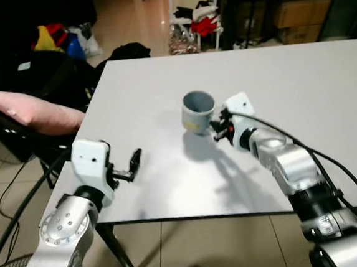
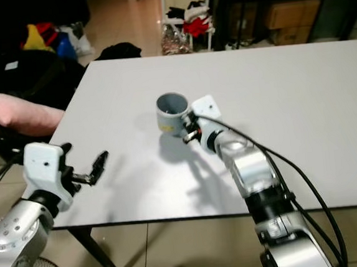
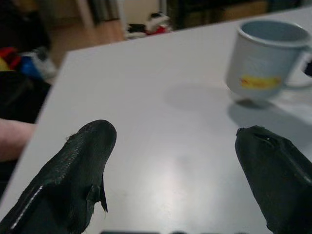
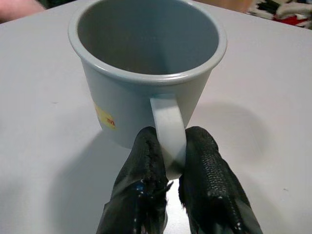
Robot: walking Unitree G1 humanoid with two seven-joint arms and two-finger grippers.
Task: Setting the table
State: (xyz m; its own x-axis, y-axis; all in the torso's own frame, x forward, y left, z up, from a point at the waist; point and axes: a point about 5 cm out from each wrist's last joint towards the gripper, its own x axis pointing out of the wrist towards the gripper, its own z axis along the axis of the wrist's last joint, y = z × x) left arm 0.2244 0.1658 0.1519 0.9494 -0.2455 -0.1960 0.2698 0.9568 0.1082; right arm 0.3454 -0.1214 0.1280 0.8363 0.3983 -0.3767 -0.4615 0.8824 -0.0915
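The right tool (image 4: 170, 165) pinches the handle of the grey mug (image 1: 198, 111) just above the white tabletop (image 1: 300, 98), while the left tool (image 3: 180, 180) hovers spread near the tabletop's edge.

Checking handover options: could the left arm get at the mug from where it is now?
Probably yes: the open left gripper faces the mug across bare table, though the right gripper already pinches its handle.

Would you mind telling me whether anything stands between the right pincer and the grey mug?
Nothing does: the right pincer is already shut on the handle of the grey-blue enamel mug just above the white table. The left pincer hangs open, apart from it.
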